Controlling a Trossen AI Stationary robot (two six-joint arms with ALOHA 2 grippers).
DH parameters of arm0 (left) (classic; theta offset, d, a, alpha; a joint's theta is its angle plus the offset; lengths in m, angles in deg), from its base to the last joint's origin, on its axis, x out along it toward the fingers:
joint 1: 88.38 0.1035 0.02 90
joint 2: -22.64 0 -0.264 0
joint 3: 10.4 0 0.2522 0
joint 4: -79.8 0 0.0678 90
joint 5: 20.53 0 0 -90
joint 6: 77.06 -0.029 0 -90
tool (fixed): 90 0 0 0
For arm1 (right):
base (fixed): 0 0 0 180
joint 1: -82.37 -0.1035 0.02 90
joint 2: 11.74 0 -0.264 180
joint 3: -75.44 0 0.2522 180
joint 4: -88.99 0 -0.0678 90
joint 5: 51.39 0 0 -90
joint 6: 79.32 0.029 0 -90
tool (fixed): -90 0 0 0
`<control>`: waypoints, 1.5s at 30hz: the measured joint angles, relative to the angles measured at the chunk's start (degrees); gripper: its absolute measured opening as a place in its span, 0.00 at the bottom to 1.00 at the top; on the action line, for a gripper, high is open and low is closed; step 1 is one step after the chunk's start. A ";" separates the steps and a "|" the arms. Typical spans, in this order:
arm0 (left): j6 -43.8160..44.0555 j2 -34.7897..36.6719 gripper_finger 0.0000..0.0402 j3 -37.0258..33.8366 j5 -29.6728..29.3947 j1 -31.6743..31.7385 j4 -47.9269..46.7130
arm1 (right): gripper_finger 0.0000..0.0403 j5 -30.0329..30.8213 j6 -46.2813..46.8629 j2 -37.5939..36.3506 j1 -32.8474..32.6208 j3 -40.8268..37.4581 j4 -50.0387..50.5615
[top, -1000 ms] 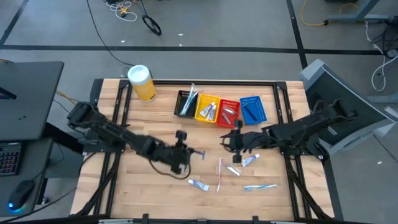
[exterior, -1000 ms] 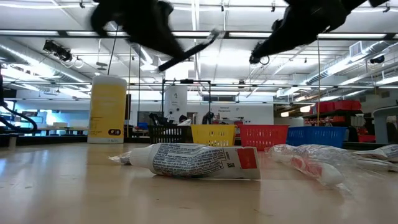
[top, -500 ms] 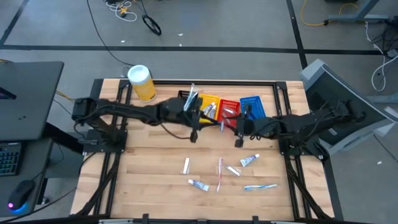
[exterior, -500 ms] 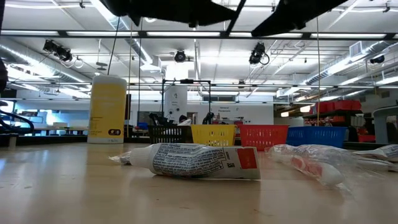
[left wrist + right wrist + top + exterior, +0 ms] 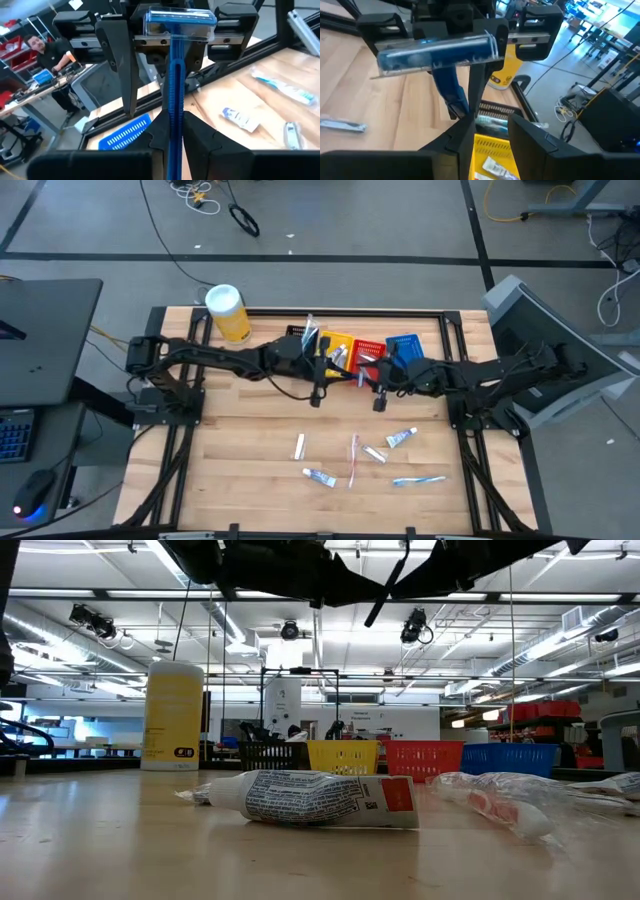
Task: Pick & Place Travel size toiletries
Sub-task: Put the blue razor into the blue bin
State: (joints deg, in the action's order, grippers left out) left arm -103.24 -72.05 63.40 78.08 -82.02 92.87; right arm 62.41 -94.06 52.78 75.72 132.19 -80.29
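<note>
My left gripper (image 5: 176, 137) is shut on a blue razor (image 5: 175, 75). The razor's head, in a clear cap (image 5: 181, 22), points up. Both grippers meet in the air over the row of little baskets, left gripper (image 5: 338, 370) facing right gripper (image 5: 378, 383). My right gripper (image 5: 492, 135) is open and stands just short of the razor's capped head (image 5: 437, 50); I cannot tell whether it touches it. On the near half of the table lie small white tubes (image 5: 299, 445) (image 5: 320, 477) (image 5: 402, 438) and a pale toothbrush (image 5: 418, 480). My left gripper pinches the razor's blue handle (image 5: 174, 117) between its two fingers. The fingers come about level from the table's left and lie across the handle. The handle sticks out below the fingertips, with the capped head above them, and the razor is lifted clear of table and baskets.
Black (image 5: 298, 345), yellow (image 5: 333, 352), red (image 5: 368, 355) and blue (image 5: 405, 352) baskets stand in a row at the far middle, under the grippers. A big yellow canister with a white lid (image 5: 228, 313) stands far left. A person shows beyond the table (image 5: 47, 52).
My left gripper has carried the razor up from the table's near middle toward the far edge and the right, over the baskets, and has tipped from pointing down to about level. My right gripper has risen and drawn toward the far edge, so the two now face each other.
</note>
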 joint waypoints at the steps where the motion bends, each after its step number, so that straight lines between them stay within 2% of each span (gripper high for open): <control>1: -0.03 -0.04 0.11 -0.01 0.01 0.03 0.14 | 0.32 0.26 -0.40 0.03 0.01 0.00 0.20; 5: -0.42 0.04 0.11 0.08 0.76 0.01 1.12 | 0.32 1.73 -0.79 -0.09 -0.14 -0.02 2.57; 9: -0.41 0.04 0.11 0.08 0.69 0.25 0.74 | 0.32 -1.40 -1.37 -0.12 -0.08 -0.02 3.83; 26: -1.09 0.04 0.12 0.08 0.49 0.36 0.48 | 0.32 -7.05 2.25 -0.02 -0.12 -0.02 -5.12; 37: -0.16 0.04 0.12 0.08 0.69 0.29 0.43 | 0.14 -7.59 2.10 0.01 -0.12 -0.02 -5.00; 45: 0.69 0.04 0.15 0.06 0.58 0.29 0.28 | 0.13 -6.91 2.24 0.04 -0.12 -0.02 -4.56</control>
State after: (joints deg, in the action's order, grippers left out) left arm -102.55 -72.01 63.46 78.67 -81.73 93.16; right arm 55.50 -91.83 52.82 75.60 132.17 -84.85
